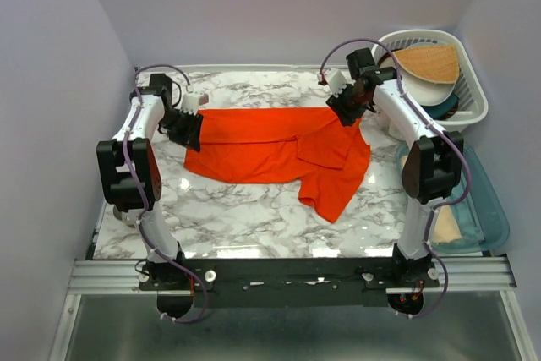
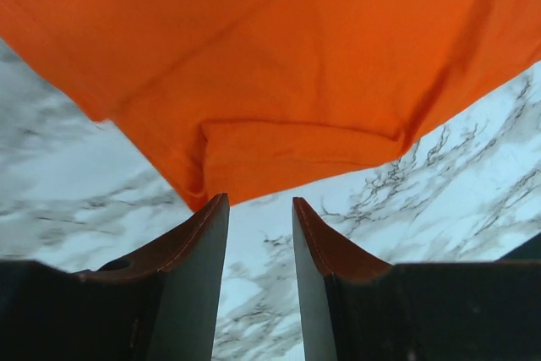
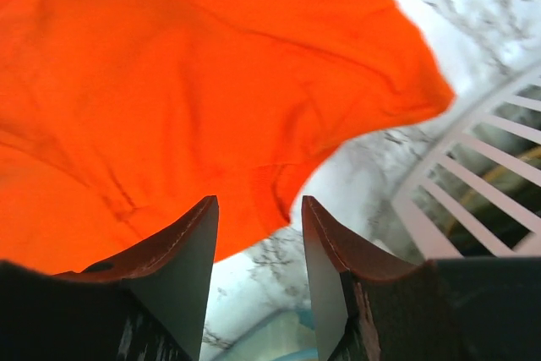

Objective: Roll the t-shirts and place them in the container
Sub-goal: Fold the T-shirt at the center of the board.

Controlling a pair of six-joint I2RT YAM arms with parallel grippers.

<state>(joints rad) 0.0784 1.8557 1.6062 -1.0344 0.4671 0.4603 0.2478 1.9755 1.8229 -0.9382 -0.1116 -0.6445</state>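
One orange-red t-shirt [image 1: 279, 150] lies on the marble table [image 1: 237, 217], folded into a wide band, with a loose flap hanging toward the front right. My left gripper [image 1: 188, 128] is low at the shirt's left end. In the left wrist view the left gripper [image 2: 260, 199] is open, with only marble between its fingers. The shirt's hem [image 2: 279, 82] lies just past the fingertips. My right gripper [image 1: 348, 112] is at the shirt's back right corner. In the right wrist view the right gripper [image 3: 258, 200] is open too. The shirt [image 3: 186, 82] spreads beyond its tips and nothing is pinched.
A white slatted basket [image 1: 469, 95] stands at the back right and holds a tan fan-shaped piece [image 1: 427, 61]. Its slats [image 3: 473, 175] are close beside my right gripper. A teal bin [image 1: 494, 217] lies along the right edge. Walls close in the table on three sides.
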